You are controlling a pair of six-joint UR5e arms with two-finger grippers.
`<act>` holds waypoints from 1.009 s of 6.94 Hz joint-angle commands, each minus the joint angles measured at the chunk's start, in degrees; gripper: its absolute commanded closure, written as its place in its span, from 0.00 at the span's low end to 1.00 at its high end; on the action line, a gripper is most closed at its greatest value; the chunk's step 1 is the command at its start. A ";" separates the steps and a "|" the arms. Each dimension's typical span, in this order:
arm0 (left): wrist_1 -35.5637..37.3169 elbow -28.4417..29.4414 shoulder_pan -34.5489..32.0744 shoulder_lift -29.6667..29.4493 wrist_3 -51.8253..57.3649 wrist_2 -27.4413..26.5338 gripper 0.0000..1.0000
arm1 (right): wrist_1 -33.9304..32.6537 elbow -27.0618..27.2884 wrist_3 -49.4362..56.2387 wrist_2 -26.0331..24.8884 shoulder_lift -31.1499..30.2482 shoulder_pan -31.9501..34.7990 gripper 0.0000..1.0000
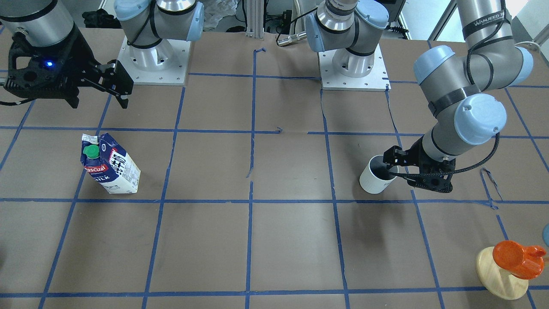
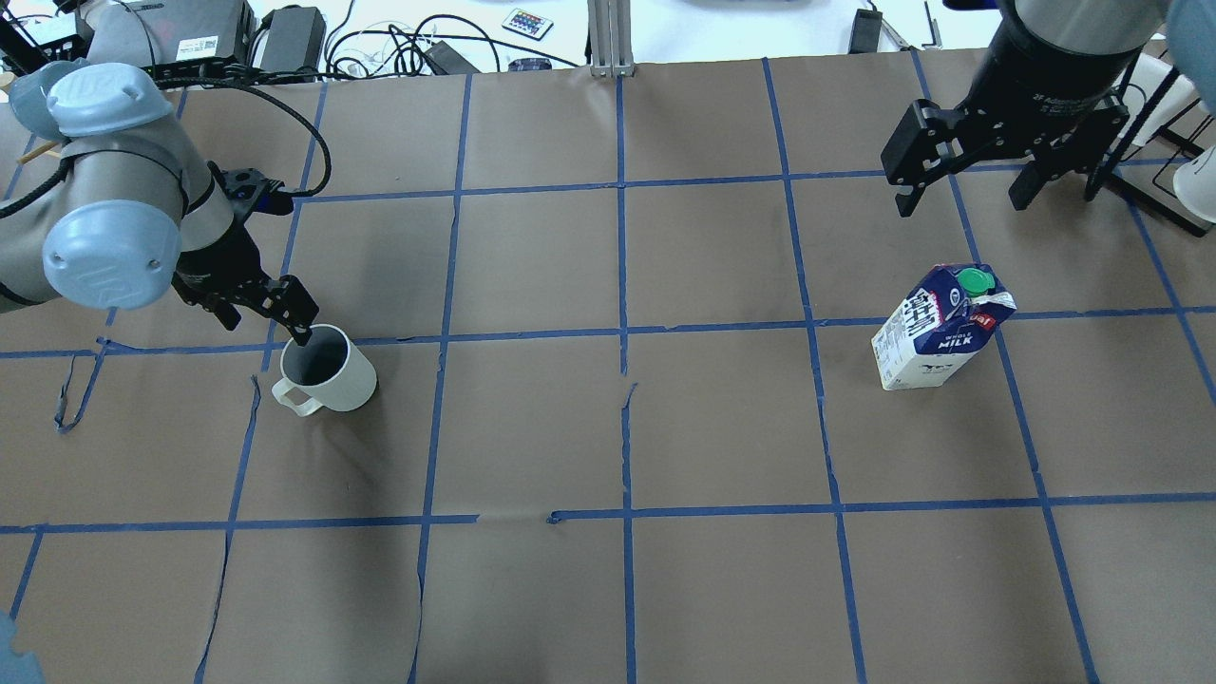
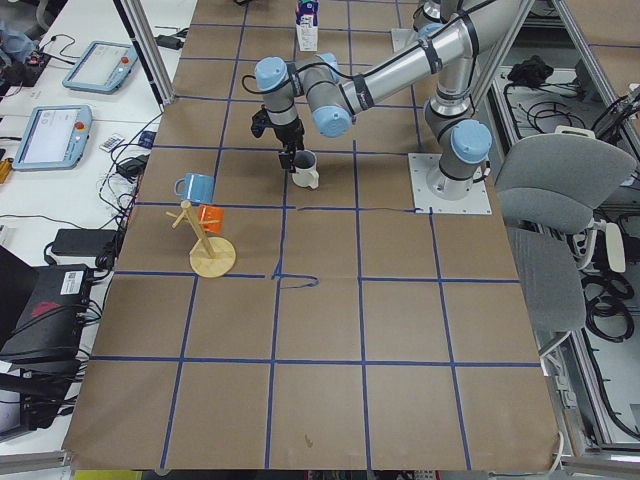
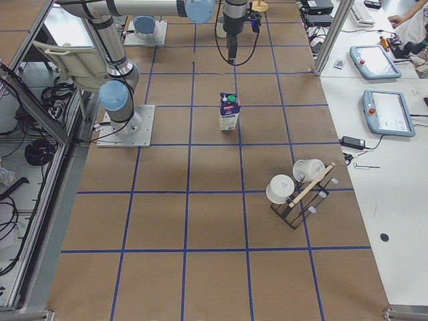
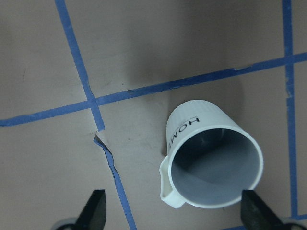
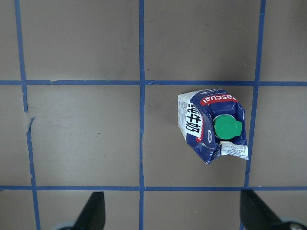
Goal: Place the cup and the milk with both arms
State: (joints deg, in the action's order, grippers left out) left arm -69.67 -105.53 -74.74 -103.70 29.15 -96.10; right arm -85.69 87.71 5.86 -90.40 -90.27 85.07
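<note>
The cup (image 2: 332,375) is a white mug with a dark grey inside, standing upright on the left of the table; it also shows in the front view (image 1: 375,178) and the left wrist view (image 5: 211,163). My left gripper (image 2: 269,326) hangs open just over its far rim, holding nothing, and the mug sits nearer one finger (image 5: 254,213). The milk (image 2: 936,328) is a blue and white carton with a green cap, upright on the right side (image 1: 110,165) (image 6: 213,127). My right gripper (image 2: 961,201) is open and empty, raised well above and beyond the carton.
A wooden stand (image 1: 502,274) with an orange cup (image 1: 517,257) is near the table's corner on my left. A black rack with white cups (image 4: 297,184) stands on my right. The arm bases (image 1: 154,64) (image 1: 354,68) are at my edge. Blue tape lines grid the brown table.
</note>
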 commanded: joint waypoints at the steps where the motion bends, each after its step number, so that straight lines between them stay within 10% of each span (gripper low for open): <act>1: 1.29 -1.60 0.03 -0.89 0.90 -0.14 0.01 | 0.00 0.09 0.03 -0.13 0.01 0.00 0.00; 4: 1.29 -2.22 0.03 -0.97 0.11 0.21 0.25 | -0.09 0.09 0.38 -0.13 0.01 -0.08 0.00; 6: 1.38 -2.13 0.03 -1.06 0.47 0.03 0.99 | -0.09 0.09 0.64 -0.21 0.10 -0.08 0.00; 7: 1.38 -2.13 0.03 -1.06 0.21 0.12 1.00 | -0.09 0.09 0.55 -0.21 0.01 -0.08 0.00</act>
State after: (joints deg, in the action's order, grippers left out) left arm -68.30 -107.67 -74.71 -104.75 29.53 -96.05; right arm -85.78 87.80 6.46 -90.61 -90.21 84.99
